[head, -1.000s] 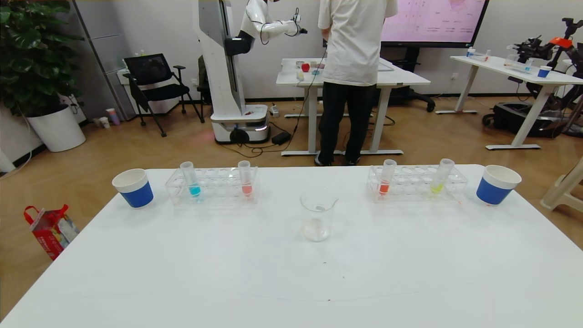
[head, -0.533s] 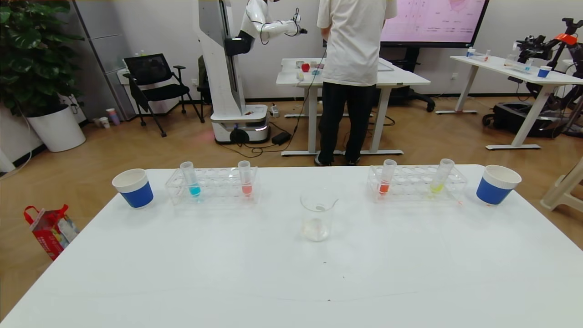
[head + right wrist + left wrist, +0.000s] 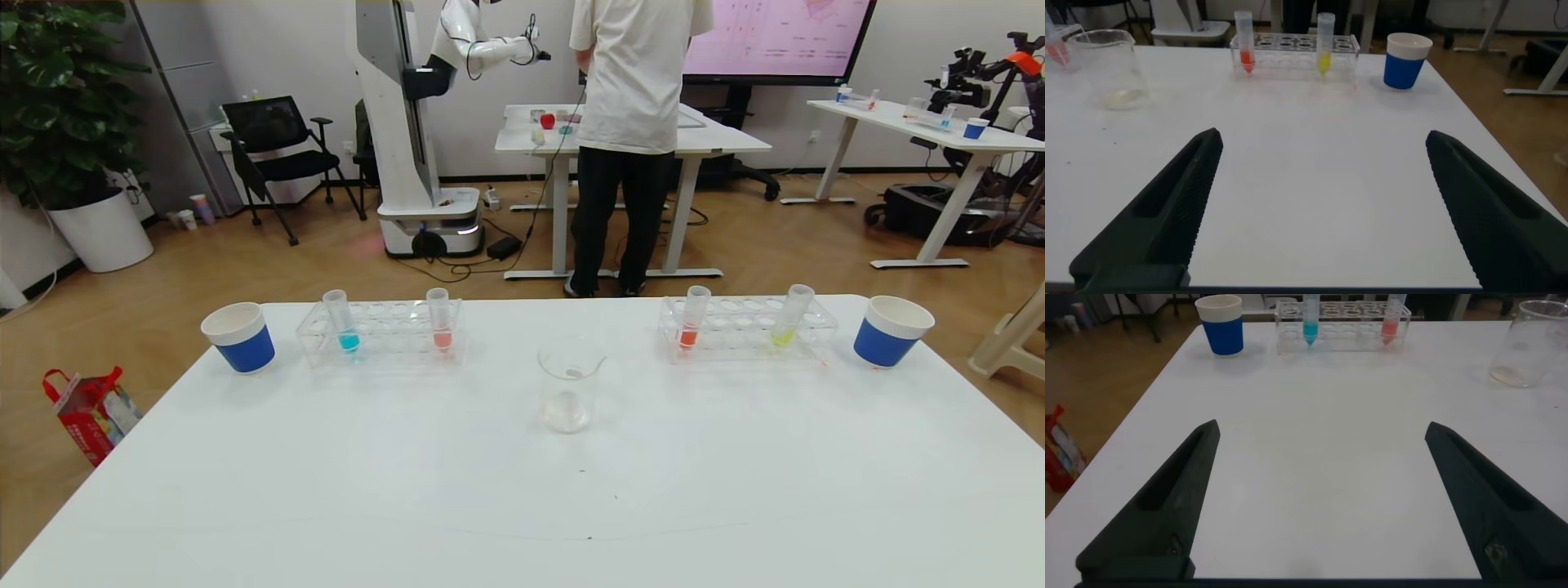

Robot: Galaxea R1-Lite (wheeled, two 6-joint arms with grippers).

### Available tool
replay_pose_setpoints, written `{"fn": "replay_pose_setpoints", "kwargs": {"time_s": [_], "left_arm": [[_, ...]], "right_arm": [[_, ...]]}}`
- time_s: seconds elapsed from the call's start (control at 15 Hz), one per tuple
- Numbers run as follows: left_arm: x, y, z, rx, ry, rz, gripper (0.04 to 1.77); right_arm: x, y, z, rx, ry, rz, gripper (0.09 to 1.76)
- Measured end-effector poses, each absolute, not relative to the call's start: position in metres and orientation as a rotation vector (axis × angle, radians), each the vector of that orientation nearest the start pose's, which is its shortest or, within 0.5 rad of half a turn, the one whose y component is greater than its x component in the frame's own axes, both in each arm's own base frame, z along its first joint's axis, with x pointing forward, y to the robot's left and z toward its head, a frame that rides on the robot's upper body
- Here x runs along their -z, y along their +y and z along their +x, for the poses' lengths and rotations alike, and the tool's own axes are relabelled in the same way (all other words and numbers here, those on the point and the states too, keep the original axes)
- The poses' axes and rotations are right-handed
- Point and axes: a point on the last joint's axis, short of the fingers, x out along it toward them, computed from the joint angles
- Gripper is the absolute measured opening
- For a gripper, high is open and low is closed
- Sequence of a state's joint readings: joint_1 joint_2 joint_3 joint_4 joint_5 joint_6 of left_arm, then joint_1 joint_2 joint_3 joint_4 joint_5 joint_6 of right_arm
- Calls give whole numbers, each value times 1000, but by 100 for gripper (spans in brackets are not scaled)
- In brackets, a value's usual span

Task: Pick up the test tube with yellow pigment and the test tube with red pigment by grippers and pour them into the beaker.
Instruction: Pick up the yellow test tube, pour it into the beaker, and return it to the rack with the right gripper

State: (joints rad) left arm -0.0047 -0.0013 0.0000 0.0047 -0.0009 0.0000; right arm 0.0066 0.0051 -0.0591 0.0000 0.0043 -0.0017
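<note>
I see the beaker [image 3: 569, 385] mid-table, the red tube [image 3: 441, 320] far left, the yellow tube [image 3: 790, 316] far right.

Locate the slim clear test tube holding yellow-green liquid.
In the head view, the yellow-liquid tube stands tilted in the right-hand clear rack, between the orange-red tube and a blue paper cup.

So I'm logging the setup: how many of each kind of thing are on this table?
Test tubes: 4, cyan, salmon-red, orange-red, yellow
Tube racks: 2
Paper cups: 2
Beaker: 1
Total: 9
</note>
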Motion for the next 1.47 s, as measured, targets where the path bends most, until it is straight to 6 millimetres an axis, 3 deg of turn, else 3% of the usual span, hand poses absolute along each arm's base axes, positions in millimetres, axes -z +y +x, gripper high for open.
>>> {"fn": "replay_pose_setpoints", "kwargs": {"time_s": [0.2, 0.33, 0.53, 0.73, 1.07, 1.47], "left_arm": [[-75, 0, -23, 5, 3, 0, 175], [-75, 0, -23, 6, 3, 0, 175], [-75, 0, -23, 6, 3, 0, 175], [-75, 0, -23, 6, 3, 0, 175], [-75, 0, -23, 6, 3, 0, 175], [-75, 0, -23, 6, 3, 0, 175]], "right_arm": [[-119, 0, -24, -28, -70, 0, 174], [-144, 0, -11, -49, -92, 1, 174], [-179, 2, 25, -68, -121, 3, 174], [-199, 5, 79, -71, -98, 4, 174], [-195, 7, 176, -58, -88, 2, 174], [-147, -3, 260, -29, -76, -2, 174]]}}
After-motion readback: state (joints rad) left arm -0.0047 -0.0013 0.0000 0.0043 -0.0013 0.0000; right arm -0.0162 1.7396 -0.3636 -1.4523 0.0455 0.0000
